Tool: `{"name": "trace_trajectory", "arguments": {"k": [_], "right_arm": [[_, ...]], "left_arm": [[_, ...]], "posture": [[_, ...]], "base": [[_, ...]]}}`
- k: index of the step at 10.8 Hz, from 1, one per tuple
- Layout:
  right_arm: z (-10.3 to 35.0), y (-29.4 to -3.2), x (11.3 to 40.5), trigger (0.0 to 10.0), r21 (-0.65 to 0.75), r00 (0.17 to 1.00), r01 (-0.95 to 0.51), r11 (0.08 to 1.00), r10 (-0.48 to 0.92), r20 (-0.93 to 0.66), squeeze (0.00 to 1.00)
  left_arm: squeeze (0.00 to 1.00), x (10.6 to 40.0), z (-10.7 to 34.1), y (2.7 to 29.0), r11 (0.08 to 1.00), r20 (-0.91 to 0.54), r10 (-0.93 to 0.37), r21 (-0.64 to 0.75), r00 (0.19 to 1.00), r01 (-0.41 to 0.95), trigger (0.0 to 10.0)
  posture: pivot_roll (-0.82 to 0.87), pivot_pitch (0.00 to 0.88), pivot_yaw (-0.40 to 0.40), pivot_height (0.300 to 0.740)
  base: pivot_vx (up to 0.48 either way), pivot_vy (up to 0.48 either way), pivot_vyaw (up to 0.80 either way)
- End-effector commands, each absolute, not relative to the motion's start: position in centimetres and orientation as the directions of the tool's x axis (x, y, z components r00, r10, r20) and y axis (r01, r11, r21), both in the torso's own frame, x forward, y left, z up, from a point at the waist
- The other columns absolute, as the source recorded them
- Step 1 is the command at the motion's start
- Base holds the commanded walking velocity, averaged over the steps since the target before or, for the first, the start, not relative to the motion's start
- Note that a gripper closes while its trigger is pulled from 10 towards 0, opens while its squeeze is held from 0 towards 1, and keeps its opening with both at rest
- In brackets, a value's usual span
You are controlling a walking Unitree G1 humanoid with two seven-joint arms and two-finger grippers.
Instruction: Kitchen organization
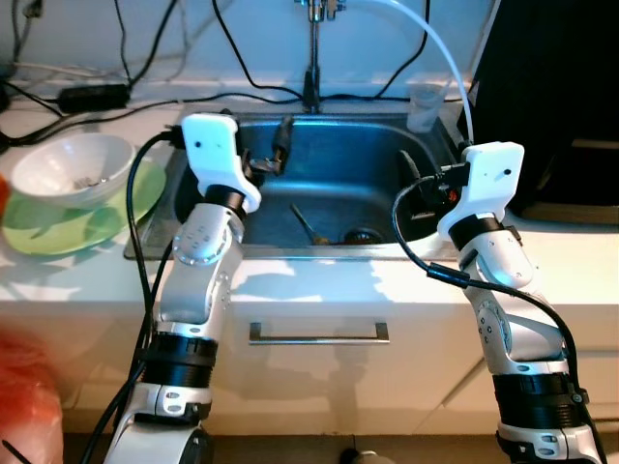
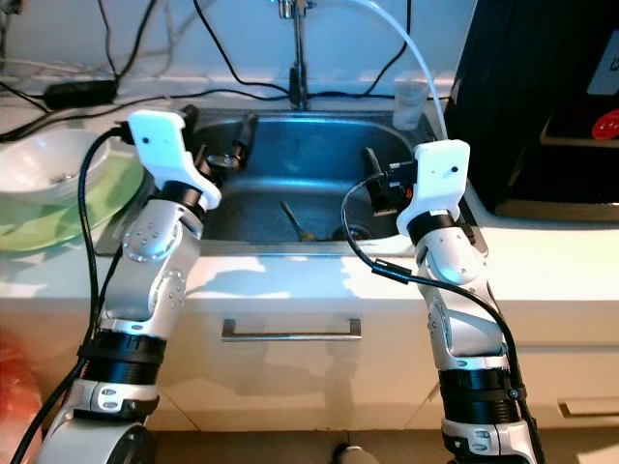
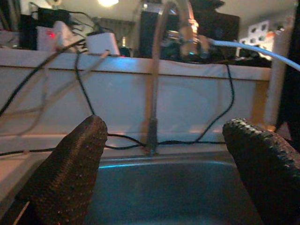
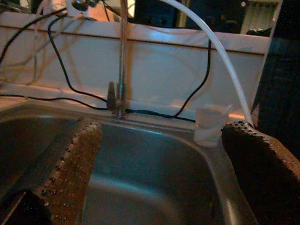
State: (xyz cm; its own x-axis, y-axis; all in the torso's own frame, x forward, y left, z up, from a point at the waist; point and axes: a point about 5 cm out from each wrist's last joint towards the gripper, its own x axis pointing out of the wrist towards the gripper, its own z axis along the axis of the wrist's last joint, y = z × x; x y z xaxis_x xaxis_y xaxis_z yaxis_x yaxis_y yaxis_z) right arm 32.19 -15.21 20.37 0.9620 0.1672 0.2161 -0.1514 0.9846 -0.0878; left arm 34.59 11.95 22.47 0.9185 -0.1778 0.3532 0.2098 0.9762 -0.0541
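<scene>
While no writing reads, both grippers' fingers (image 3: 70, 173) (image 4: 65, 173) gape empty above the sink (image 1: 338, 164).

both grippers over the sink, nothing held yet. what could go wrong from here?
1. The left gripper and right gripper hang open above the sink; black cables run along the ledge behind it and could snag on a reach.
2. The small plastic cup stands at the sink's back corner by the white hose, easy to knock in.
3. The utensil lies near the drain, awkward to grip.
</scene>
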Motion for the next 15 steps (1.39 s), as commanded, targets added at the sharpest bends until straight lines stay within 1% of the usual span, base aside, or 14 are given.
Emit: {"name": "trace_trajectory", "arguments": {"k": [1,4,5,6,7,8,9,12,13,14,15], "right_arm": [[20.9,-15.0,32.2,10.0,-0.089,0.958,-0.161,0.983,0.178,0.227,0.00],[21.2,-14.5,32.3,10.0,-0.098,0.955,-0.177,0.979,0.195,0.226,0.00],[21.3,-14.3,32.2,10.0,-0.097,0.950,-0.191,0.977,0.209,0.230,0.00],[21.4,-13.8,32.1,10.0,-0.106,0.942,-0.223,0.969,0.242,0.230,0.00],[21.4,-13.7,32.1,10.0,-0.116,0.940,-0.234,0.965,0.255,0.228,0.00],[21.2,-13.7,32.1,10.0,-0.117,0.942,-0.235,0.965,0.256,0.219,0.00],[20.9,-13.8,32.2,10.0,-0.113,0.944,-0.234,0.966,0.253,0.211,0.00],[20.7,-13.5,32.1,10.0,-0.101,0.941,-0.254,0.962,0.269,0.203,0.00],[20.7,-12.4,31.7,10.0,-0.094,0.906,-0.361,0.928,0.373,0.201,0.00],[20.7,-11.6,31.2,10.0,-0.113,0.872,-0.434,0.894,0.448,0.199,0.00],[20.5,-11.4,31.1,10.0,-0.115,0.870,-0.439,0.891,0.454,0.192,0.00]], "left_arm": [[0.00,34.9,22.9,12.2,0.977,0.356,-0.167,-0.068,0.919,0.204,10.0],[0.00,35.3,23.0,12.7,0.978,0.345,-0.159,-0.074,0.925,0.196,10.0],[0.00,35.4,23.2,13.1,0.985,0.343,-0.126,-0.068,0.931,0.158,10.0],[0.00,35.5,23.3,14.4,0.997,0.346,-0.059,-0.028,0.936,0.073,10.0],[0.00,35.6,23.3,15.4,1.000,0.345,-0.015,0.005,0.939,0.014,10.0],[0.00,35.4,23.8,16.6,0.996,0.375,0.022,0.070,0.927,-0.052,10.0],[0.00,35.0,23.9,17.5,0.991,0.384,0.053,0.094,0.922,-0.097,10.0],[0.00,34.0,23.1,18.3,0.981,0.387,0.101,0.116,0.916,-0.157,10.0],[0.00,33.7,22.8,18.7,0.974,0.384,0.126,0.125,0.915,-0.187,10.0],[0.00,33.5,22.9,18.9,0.973,0.387,0.130,0.126,0.913,-0.192,10.0],[0.00,33.4,22.9,18.9,0.973,0.388,0.130,0.128,0.912,-0.194,10.0]], "posture": [[-0.02,0.000,0.036,0.740],[-0.02,0.000,0.033,0.740],[-0.02,0.000,0.032,0.740],[-0.02,0.000,0.029,0.740],[-0.02,0.000,0.027,0.740],[-0.01,0.000,0.025,0.740],[0.00,0.000,0.024,0.740],[0.01,0.000,0.022,0.740],[0.01,0.000,0.018,0.740],[0.02,0.000,0.018,0.740],[0.02,0.000,0.015,0.740]], "base": [[0.000,0.000,0.00],[0.000,0.000,0.00],[0.000,0.000,0.00],[0.000,0.000,0.00],[0.000,0.000,0.00],[0.000,0.000,0.00],[0.000,0.000,0.00],[0.000,0.000,0.00],[0.000,0.000,0.00],[0.000,0.000,0.40],[0.000,0.000,0.71]]}}
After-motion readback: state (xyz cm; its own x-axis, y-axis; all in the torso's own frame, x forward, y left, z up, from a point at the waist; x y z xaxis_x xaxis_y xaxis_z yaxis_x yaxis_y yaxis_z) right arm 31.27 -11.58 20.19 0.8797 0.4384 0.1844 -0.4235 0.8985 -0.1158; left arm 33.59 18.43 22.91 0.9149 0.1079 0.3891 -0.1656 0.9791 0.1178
